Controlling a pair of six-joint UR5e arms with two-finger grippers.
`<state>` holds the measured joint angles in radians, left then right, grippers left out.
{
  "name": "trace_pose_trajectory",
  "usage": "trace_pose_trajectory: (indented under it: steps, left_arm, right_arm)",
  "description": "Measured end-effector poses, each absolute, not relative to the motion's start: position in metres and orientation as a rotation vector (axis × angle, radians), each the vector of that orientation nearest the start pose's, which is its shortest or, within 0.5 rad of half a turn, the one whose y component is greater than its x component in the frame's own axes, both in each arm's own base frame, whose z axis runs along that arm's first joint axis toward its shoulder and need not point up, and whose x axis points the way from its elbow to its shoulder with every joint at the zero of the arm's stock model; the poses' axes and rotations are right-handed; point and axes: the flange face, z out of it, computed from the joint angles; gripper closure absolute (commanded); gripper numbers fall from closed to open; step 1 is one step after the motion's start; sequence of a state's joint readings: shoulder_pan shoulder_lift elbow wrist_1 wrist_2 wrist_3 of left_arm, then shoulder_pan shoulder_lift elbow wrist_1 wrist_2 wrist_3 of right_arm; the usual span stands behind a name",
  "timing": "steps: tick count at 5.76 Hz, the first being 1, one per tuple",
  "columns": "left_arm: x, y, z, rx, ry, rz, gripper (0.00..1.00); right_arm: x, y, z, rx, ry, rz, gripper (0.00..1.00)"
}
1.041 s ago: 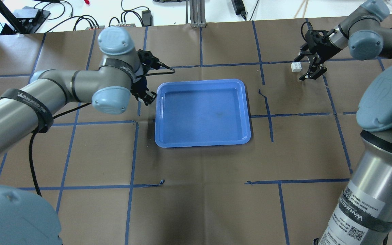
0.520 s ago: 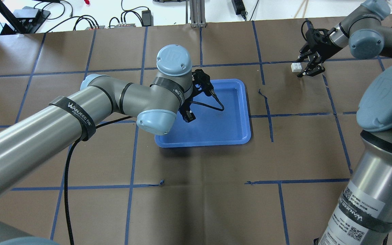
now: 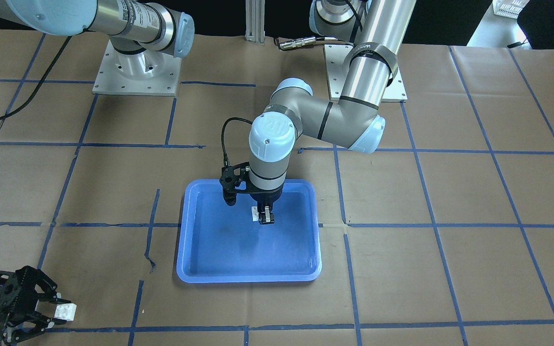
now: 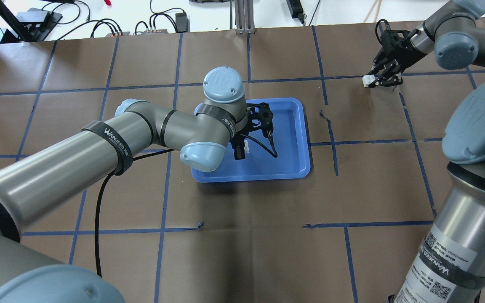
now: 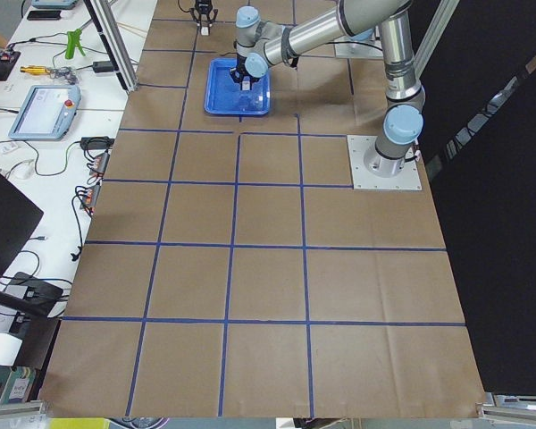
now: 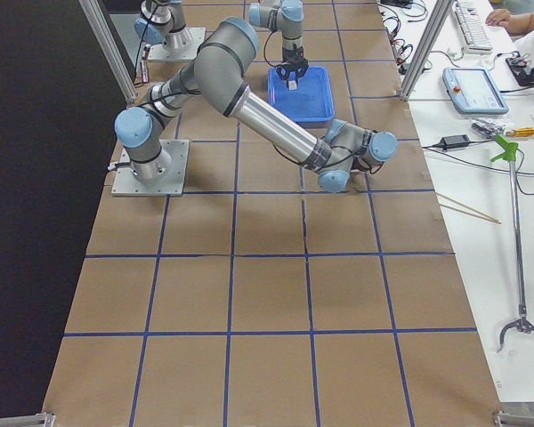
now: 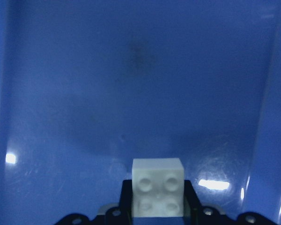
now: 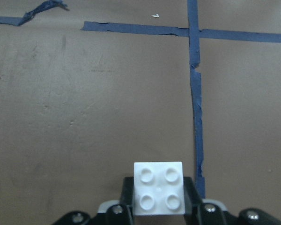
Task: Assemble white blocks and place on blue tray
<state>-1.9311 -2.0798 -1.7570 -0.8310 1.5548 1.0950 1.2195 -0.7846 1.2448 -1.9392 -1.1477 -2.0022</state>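
Observation:
The blue tray [image 4: 289, 139] lies mid-table and also shows in the front view [image 3: 209, 259]. My left gripper [image 4: 240, 152] hangs over the tray's left part, shut on a white block [image 4: 246, 146]. In the left wrist view that block [image 7: 158, 192] sits between the fingers, studs towards the camera, a little above the tray floor [image 7: 131, 93]. My right gripper [image 4: 378, 80] is at the far right of the table, off the tray. Its fingers press both sides of the second white block [image 4: 367, 80], which also shows in the right wrist view [image 8: 158, 187] and the front view [image 3: 64, 311].
Brown paper with blue tape lines [image 4: 331, 139] covers the table. Cables and power supplies [image 4: 158, 23] lie along the far edge. My left arm's black cable [image 4: 267, 145] loops over the tray. My right arm's base column [image 4: 457, 235] stands at the near right.
My left arm has swung right from the tray's left edge to over the tray, carrying its block. My right gripper has closed around the other block.

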Motion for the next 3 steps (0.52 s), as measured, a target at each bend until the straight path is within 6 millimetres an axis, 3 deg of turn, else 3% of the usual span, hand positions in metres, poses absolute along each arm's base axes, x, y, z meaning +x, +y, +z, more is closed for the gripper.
trace_pose_trajectory:
  steps: [1,2,3]
  left_arm:
    - [-0.342,-0.527,0.176,2.095,2.342,-0.054,0.32]
    - [-0.343,-0.528,0.170,2.094,2.341,-0.050,0.01]
    - [-0.343,-0.528,0.167,2.094,2.342,-0.046,0.01]
  right_arm:
    - [-0.093,-0.760,0.211,-2.097,1.968,-0.537,0.69]
    - [-0.092,-0.757,0.235,-2.110,1.976,-0.554,0.69]
    - [-0.087,-0.748,0.255,-2.103,1.977,-0.551,0.71]
